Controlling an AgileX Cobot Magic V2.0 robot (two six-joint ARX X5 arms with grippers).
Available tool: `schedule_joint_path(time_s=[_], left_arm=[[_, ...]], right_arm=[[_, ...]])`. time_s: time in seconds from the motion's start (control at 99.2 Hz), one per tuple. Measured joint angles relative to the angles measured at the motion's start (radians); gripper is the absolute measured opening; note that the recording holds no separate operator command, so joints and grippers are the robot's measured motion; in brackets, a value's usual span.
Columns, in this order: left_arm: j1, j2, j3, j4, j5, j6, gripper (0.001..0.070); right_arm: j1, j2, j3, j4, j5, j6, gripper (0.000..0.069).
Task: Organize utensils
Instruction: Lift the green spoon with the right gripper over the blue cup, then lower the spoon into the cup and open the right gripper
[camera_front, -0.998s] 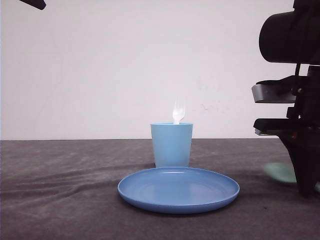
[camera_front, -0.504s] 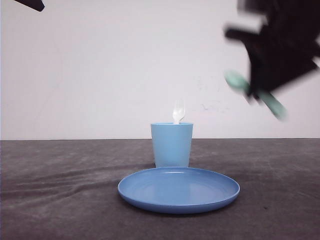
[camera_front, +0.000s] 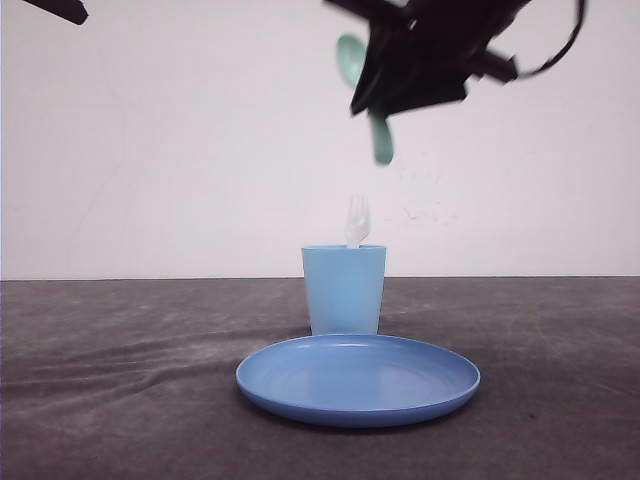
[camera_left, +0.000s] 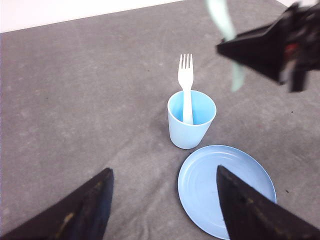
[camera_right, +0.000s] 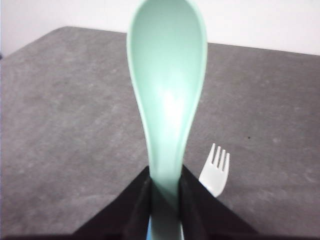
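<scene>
Your right gripper (camera_right: 165, 192) is clamped on the mint-green spoon (camera_front: 352, 62), held high above the light blue cup (camera_front: 343, 289), blurred so the tilt is uncertain. The white fork (camera_left: 186, 85) stands upright in that cup, behind the blue plate (camera_front: 357, 379). Left gripper (camera_left: 162, 200) hangs wide apart, holding nothing.

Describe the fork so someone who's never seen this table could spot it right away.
Find the light blue cup standing just behind the blue plate on the grey table. The white fork stands inside it, tines up above the rim, unlike the mint-green spoon held overhead.
</scene>
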Motion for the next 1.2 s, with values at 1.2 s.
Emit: schedule_joint_path(time_s=[1.2], left_arm=[[0.0,0.0,0.0,-0.016,0.0,-0.015,0.0395]], right_arm=[[0.001,0.252,0.0,0.148,0.001,-0.049,0.0171]])
